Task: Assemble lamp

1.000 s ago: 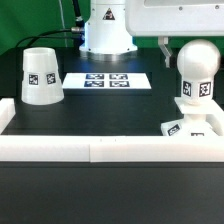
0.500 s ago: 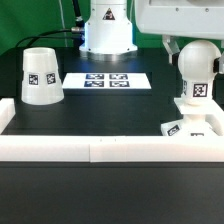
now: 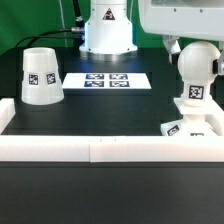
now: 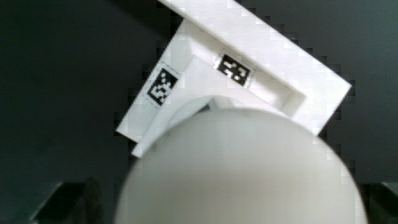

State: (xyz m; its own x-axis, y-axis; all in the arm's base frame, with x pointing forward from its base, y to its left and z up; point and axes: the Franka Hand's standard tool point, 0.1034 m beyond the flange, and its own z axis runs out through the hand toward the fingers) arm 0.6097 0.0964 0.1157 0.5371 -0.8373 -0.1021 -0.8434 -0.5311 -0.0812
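The white bulb (image 3: 198, 70) stands upright on the flat square base (image 3: 190, 128) at the exterior view's right. My gripper (image 3: 197, 55) reaches down from above and is open around the bulb's rounded head; a dark finger (image 3: 170, 47) shows at each side. In the wrist view the bulb (image 4: 231, 160) fills the space between my gripper's (image 4: 228, 200) dark fingers, with the tagged base (image 4: 267, 70) beneath it. The cone shade (image 3: 40, 75) stands alone at the exterior view's left.
The marker board (image 3: 105, 80) lies flat between the shade and the bulb. A white rail (image 3: 100, 150) runs along the front and up both sides. The robot pedestal (image 3: 105, 30) stands at the back.
My gripper has opened wider over the bulb. The tag on the bulb's neck has shifted toward the exterior view's left, so the bulb has turned on the base.
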